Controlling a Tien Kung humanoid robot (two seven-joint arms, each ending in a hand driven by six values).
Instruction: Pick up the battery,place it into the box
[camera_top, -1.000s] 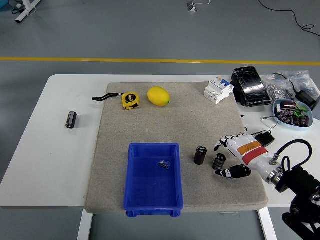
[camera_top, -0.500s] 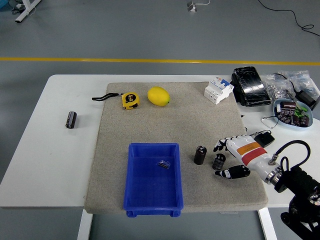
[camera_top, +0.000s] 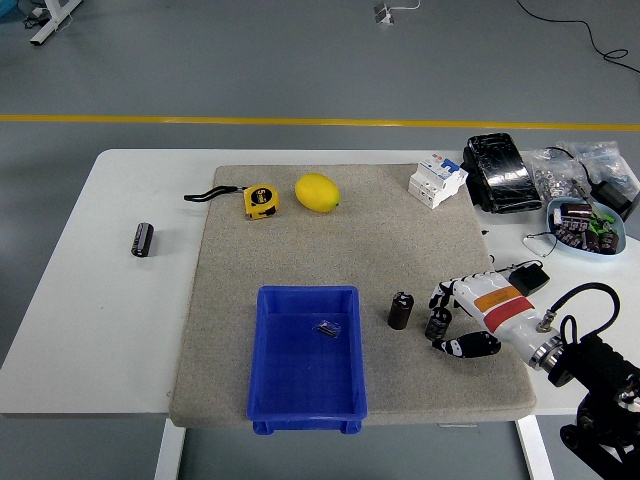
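Clearly no writing is readable; the right robot hand (camera_top: 447, 318) lies low, fingers curled around a battery (camera_top: 437, 323).

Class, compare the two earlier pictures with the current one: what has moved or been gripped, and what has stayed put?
The right hand has closed in slightly around the battery standing on the mat, fingers and thumb bracketing it; whether it is gripped yet is unclear. The other upright battery, blue box, lemon, tape measure and the battery on the bare table have not moved.
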